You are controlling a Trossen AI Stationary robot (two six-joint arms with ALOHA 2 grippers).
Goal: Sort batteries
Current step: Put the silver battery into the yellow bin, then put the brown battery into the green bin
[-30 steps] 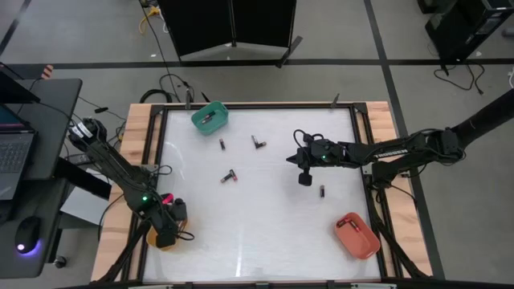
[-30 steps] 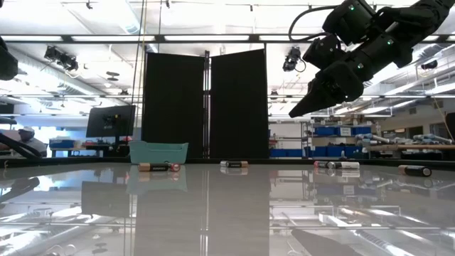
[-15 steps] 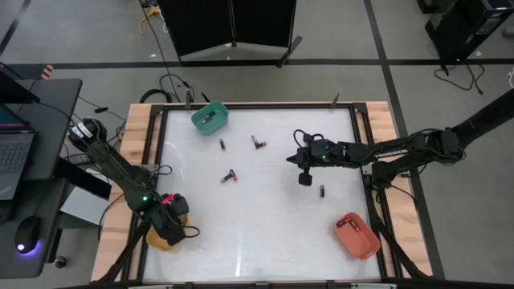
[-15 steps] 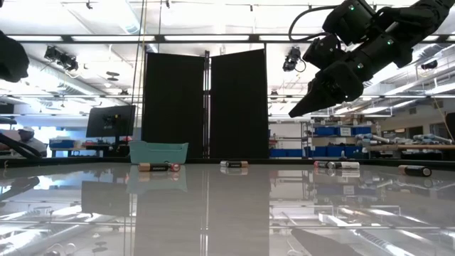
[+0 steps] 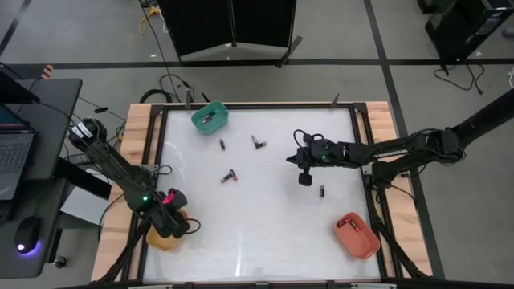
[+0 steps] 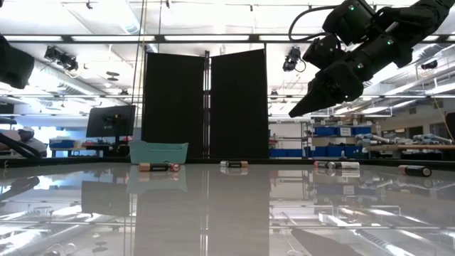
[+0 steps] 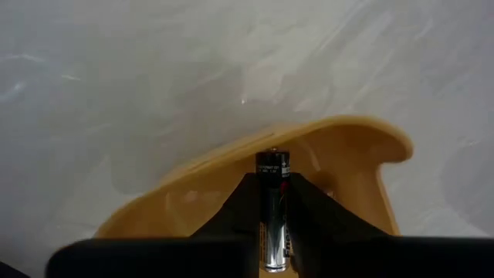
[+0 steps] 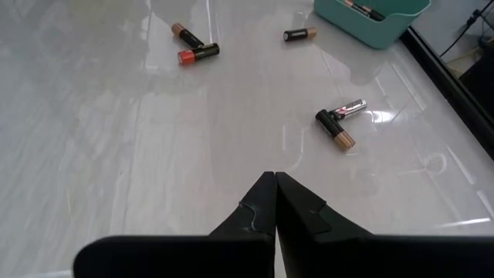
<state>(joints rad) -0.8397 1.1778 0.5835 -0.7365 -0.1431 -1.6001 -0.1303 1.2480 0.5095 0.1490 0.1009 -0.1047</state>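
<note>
Left tool (image 5: 171, 222) had shifted slightly toward 3 o'clock over the orange bin (image 7: 355, 147) since a second ago; right arm unchanged. We saw it clamped on a battery (image 7: 273, 208) above that bin at the table's (image 5: 265, 233) 8 o'clock corner. Right tool (image 8: 275, 185) sat closed and empty near centre. Loose batteries (image 8: 344, 123) lay from 11 to 3 o'clock, at least two in the green bin (image 5: 210, 117).
</note>
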